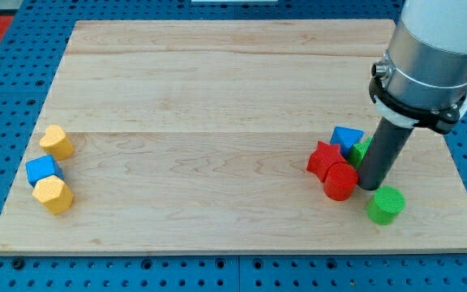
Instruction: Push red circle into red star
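Camera view: my tip (pixel 369 188) touches red circle (pixel 340 182), which touches red star (pixel 325 159); green circle (pixel 386 204) sits near.

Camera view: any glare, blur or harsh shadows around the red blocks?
Camera view: even, soft light, no glare on the board; red circle and red star are sharp, touching, with faint shadows only; my tip sits just at the circle's right; the arm's grey housing is cropped at the top.

Lab bench: wooden board (pixel 217 81) on blue pegboard (pixel 6 97)
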